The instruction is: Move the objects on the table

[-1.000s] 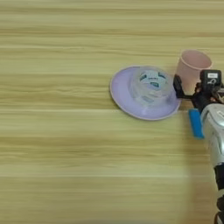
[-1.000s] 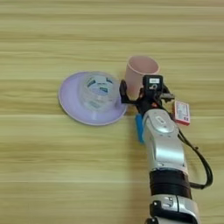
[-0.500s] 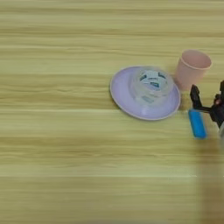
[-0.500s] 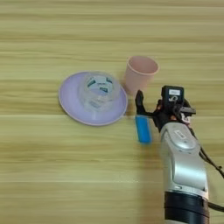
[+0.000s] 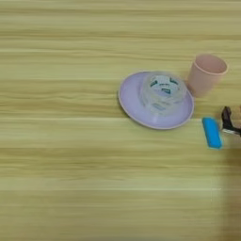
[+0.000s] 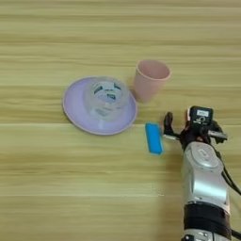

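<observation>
A salmon-pink cup (image 6: pixel 149 82) stands upright on the table (image 6: pixel 47 188), just right of a lilac plate (image 6: pixel 75 115). A clear tape roll (image 6: pixel 107 96) with bluish print lies on that plate. My right gripper (image 6: pixel 190 132) hovers low over the wood, right of and nearer than the cup, and holds nothing. It stands open, and one black finger (image 6: pixel 168 125) points toward a small flat blue item (image 6: pixel 153 138) without touching it. In the left eye view only that finger (image 5: pixel 227 120) shows at the right edge.
The silver forearm (image 6: pixel 203 188) comes up from the bottom edge at the right. A small box-shaped module (image 6: pixel 200 114) sits on top of the gripper. Bare wood stretches to the left of and in front of the plate.
The gripper was up against the cup's side a second ago. It has since pulled back toward the near right and left the cup standing. Plate, tape roll and blue item have not moved.
</observation>
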{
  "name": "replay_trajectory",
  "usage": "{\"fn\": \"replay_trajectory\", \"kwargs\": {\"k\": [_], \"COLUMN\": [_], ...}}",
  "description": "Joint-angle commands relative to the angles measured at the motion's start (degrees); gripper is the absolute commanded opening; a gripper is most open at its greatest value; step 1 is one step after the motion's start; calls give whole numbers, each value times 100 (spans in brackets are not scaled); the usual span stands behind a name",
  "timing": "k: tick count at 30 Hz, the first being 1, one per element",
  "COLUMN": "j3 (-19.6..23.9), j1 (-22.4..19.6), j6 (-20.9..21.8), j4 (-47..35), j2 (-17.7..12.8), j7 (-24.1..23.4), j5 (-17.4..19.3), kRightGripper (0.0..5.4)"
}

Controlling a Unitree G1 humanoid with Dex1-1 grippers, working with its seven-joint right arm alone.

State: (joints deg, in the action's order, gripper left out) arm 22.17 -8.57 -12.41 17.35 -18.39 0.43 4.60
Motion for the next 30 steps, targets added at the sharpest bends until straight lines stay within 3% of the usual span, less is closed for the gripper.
{"fn": "replay_trajectory", "kwargs": {"k": [1, 16, 30], "j3": [65, 167, 145], "j1": [-436, -793, -944], "j6": [341, 687, 533], "j4": [-6, 1161, 1516], "j2": [-336, -509, -536], "j7": [-75, -32, 220], "j5": [-43, 107, 425], "kRightGripper": [538, 538, 538]}}
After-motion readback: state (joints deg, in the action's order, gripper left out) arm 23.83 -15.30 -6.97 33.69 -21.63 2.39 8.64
